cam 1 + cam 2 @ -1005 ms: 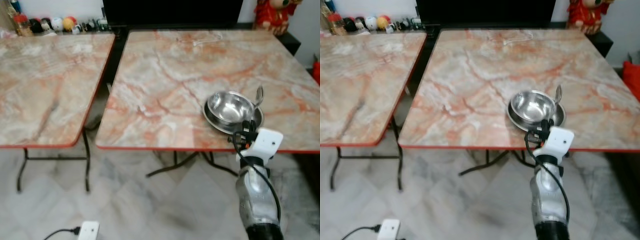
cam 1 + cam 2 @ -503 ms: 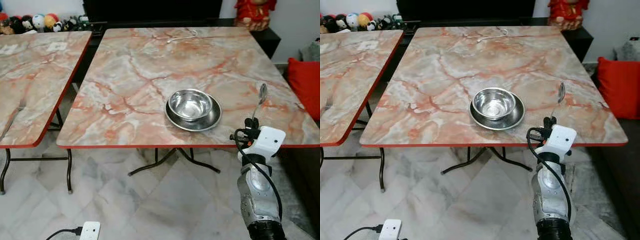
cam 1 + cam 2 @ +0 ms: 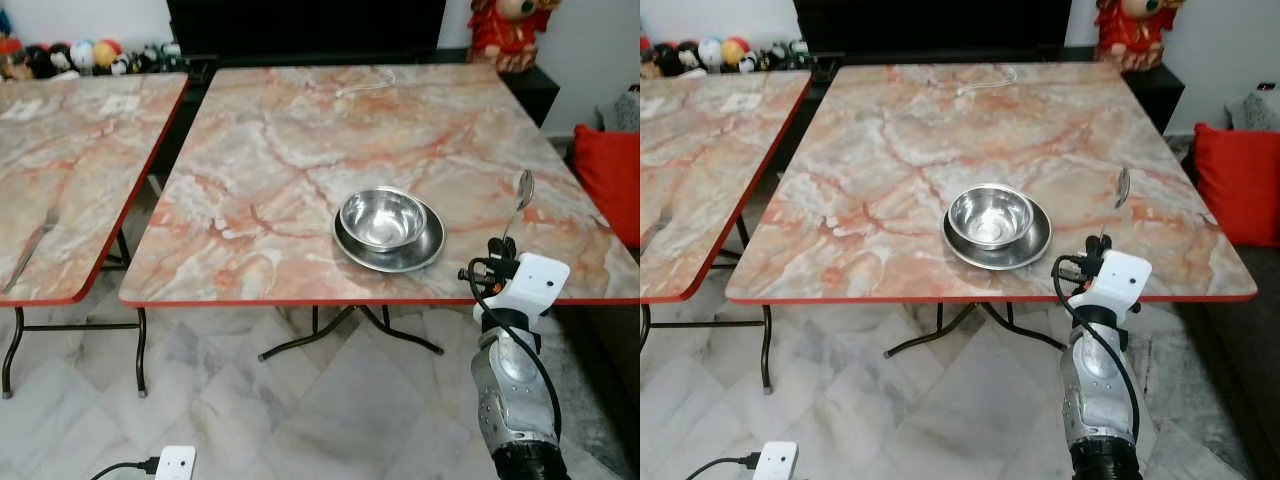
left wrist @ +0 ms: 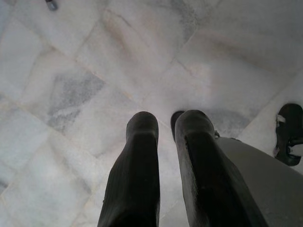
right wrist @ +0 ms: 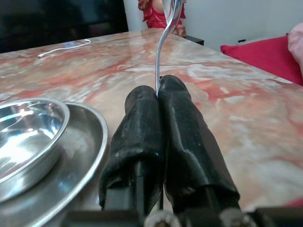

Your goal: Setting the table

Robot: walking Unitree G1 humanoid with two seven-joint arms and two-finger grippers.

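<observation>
I am standing in front of the marble table [image 3: 300,150], which is filling most of my view, with a second table [image 3: 70,160] at my left side. On the near part of the marble table a steel bowl [image 3: 382,217] is sitting inside a steel plate [image 3: 425,245]. My right gripper [image 5: 158,101] is hanging just at the table's near edge, to the right of the plate, and its two fingers are pressed together on the thin handle of a spoon [image 3: 520,195], which is standing upright. My left gripper [image 4: 163,137] is pointing idle at the floor, fingers slightly apart and holding nothing. I judge I am bringing the spoon to the setting; next I must lower it flat beside the plate.
</observation>
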